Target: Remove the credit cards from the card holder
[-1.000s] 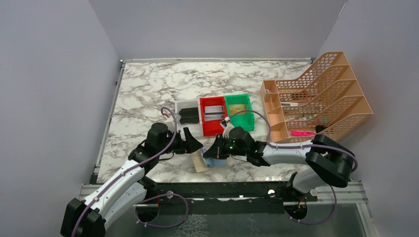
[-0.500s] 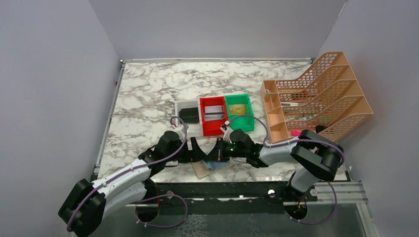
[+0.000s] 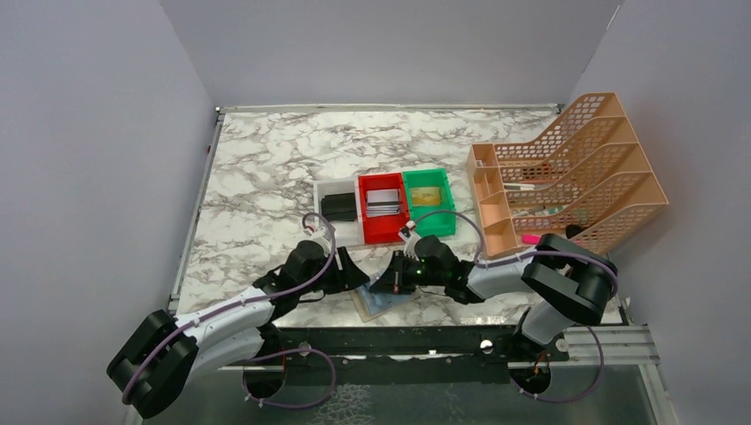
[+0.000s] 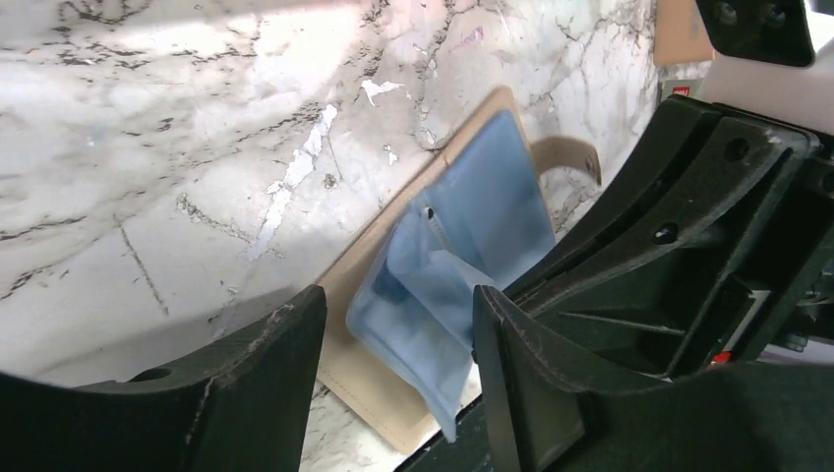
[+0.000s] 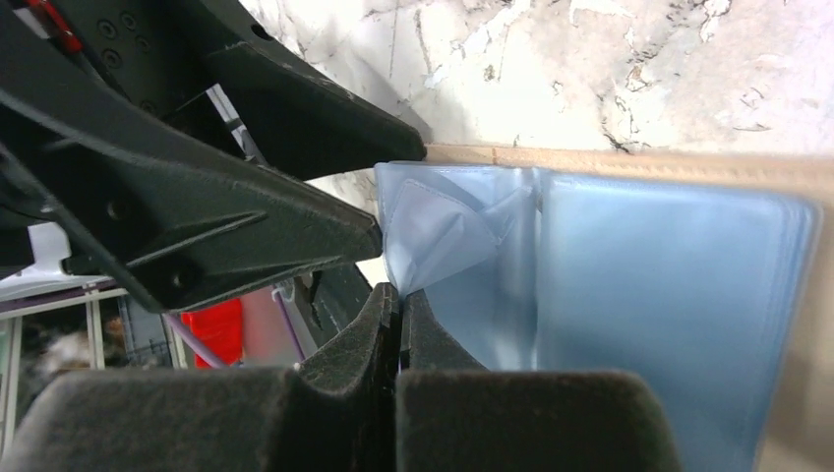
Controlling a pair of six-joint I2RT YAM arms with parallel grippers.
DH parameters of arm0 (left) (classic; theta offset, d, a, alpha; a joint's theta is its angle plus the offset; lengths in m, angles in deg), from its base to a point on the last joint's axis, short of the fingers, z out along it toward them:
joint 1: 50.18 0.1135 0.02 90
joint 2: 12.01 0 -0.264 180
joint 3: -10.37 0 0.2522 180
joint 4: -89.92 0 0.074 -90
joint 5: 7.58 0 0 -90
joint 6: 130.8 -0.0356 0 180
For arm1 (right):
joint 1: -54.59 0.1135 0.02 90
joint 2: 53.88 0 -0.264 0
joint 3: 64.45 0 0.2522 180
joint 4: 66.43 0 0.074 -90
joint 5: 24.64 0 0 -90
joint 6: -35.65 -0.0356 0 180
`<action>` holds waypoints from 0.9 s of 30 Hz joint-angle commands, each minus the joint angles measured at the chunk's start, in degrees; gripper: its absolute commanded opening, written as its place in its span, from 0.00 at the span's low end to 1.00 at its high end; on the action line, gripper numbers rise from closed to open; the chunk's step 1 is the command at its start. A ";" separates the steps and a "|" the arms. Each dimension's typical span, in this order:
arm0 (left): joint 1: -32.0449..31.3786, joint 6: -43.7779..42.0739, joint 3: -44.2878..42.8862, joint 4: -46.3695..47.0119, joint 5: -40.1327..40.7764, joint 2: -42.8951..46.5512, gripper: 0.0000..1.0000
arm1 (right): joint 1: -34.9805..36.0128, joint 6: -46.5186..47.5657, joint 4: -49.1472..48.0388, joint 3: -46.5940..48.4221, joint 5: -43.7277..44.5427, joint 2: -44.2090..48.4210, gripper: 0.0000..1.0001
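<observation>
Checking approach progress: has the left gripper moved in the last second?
Yes. In the top view the left gripper has shifted toward the robot's side, farther from the red bin.

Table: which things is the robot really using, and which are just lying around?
Using:
card holder
left pincer, open around a sleeve
right pincer, pinching a blue sleeve

Lying around:
black wallet
red bin
green bin
peach rack
</observation>
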 commanded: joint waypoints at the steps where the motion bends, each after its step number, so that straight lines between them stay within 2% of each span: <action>1: 0.10 0.85 1.34 -0.47 5.29 3.48 0.58 | 0.51 0.78 0.55 -0.90 2.94 4.12 0.01; 7: 0.11 -0.28 0.53 -3.39 6.43 5.52 0.53 | 0.40 -0.99 4.71 -2.47 8.90 10.17 0.01; 13: 0.10 -2.13 -0.36 -3.56 4.34 4.78 0.51 | 0.44 -5.66 9.74 -4.85 15.62 12.34 0.01; 21: -0.11 -6.57 -3.08 -2.10 -3.01 1.11 0.56 | 0.42 -7.47 6.82 -7.47 16.39 12.41 0.01; 27: -2.11 -7.28 -5.54 -1.90 -3.50 -0.10 0.56 | 0.45 -8.33 2.55 -9.53 16.31 13.08 0.01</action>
